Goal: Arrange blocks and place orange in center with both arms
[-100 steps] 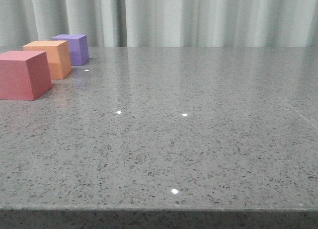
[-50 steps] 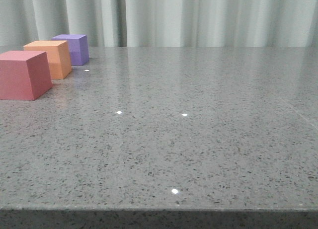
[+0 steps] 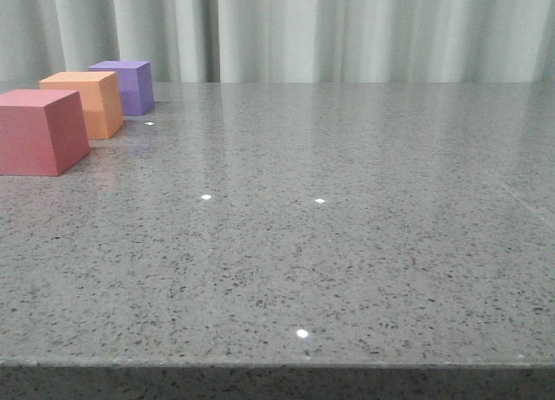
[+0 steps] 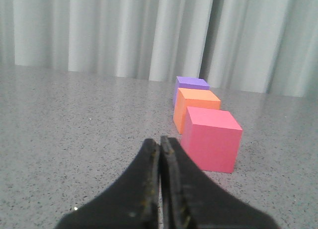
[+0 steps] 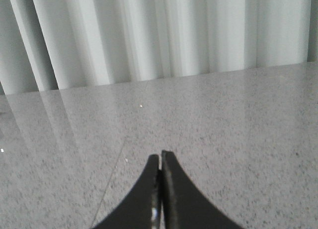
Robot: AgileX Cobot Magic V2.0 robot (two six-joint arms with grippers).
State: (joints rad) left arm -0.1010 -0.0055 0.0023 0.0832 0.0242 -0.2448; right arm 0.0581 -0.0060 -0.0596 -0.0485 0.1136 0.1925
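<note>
At the far left of the front view, around ten o'clock, three matte foam cubes sit on a speckled grey stone table (image 3: 347, 244). The pink-red foam cube (image 3: 39, 131) is nearest the camera and is cut off by the left frame edge. Behind it stands the plain orange foam cube (image 3: 87, 103), partly hidden by the pink-red one. The purple foam cube (image 3: 126, 86) is farthest back, partly covered by the orange cube. The three form a straight row running away from the camera toward pale pleated curtains (image 3: 347, 31), with the orange cube in the middle. Whether neighbours touch or only sit just beside each other is hard to tell.

Neither arm appears in the front view. From three o'clock round to six o'clock the tabletop is open, and its near edge runs across the bottom.

The left gripper (image 4: 160, 142) is seen only from its wrist camera, black fingers pressed together, gripping nothing, just beside the pink-red cube. The right gripper (image 5: 160, 157) likewise has its fingers closed together on nothing, over bare table.
</note>
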